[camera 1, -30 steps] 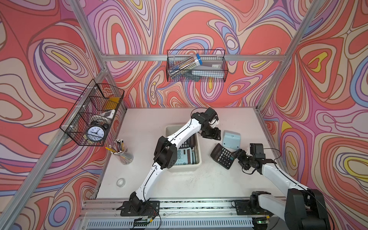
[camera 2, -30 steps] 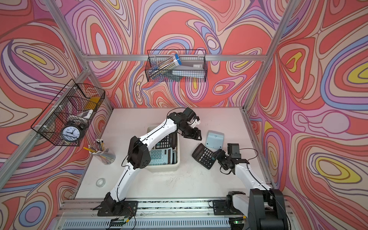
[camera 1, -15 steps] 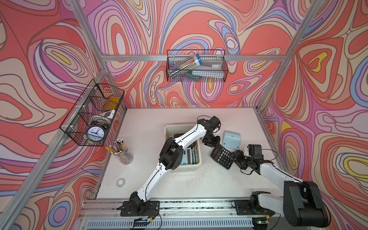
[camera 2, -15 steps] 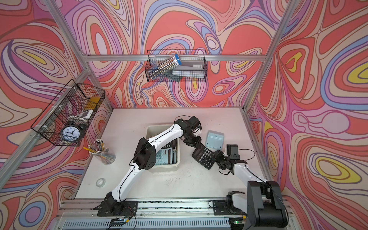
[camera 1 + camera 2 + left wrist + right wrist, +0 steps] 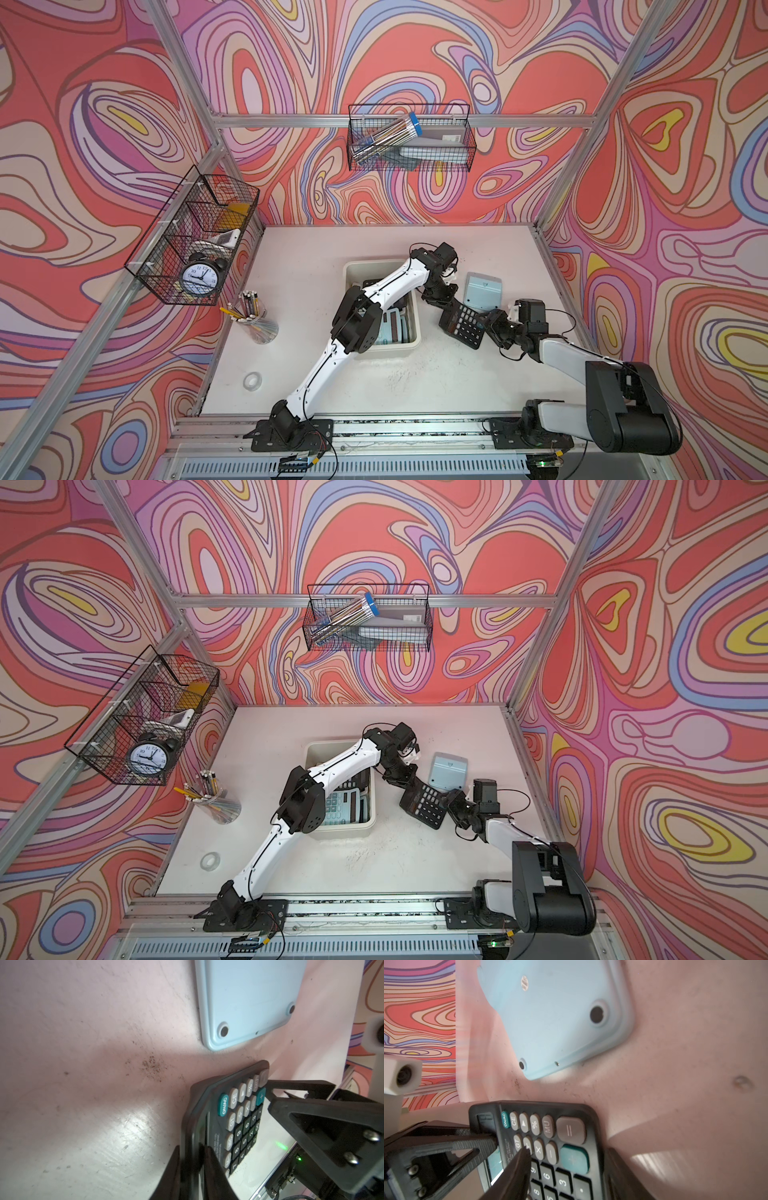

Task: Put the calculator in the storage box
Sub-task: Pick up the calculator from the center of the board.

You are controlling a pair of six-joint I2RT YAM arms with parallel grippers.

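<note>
We hold the black calculator [image 5: 462, 329] tilted: left gripper [image 5: 445, 302] pinched on its display end, right gripper [image 5: 485, 322] open around the opposite end. The storage box [image 5: 392, 348] sits on the desk [image 5: 415, 386], just beside the left gripper.

Nearly all the writing is on the black calculator [image 5: 550, 1147]. Its teal corner key says "ON/AC". The grey keys in that row read "CE", an arrow, "%" and "MU", with a big "=" at the end. The next row gives "GT", "×" and "−", then a large teal "+". On the black keys below I can read 9, 6, 3 and 8. The small print beside its display is too fine to read. So is the round sticker [image 5: 524, 982] on the back of the pale blue calculator [image 5: 550, 1012]. The alarm clock [image 5: 199, 277] has hour numbers round its white dial.
</note>
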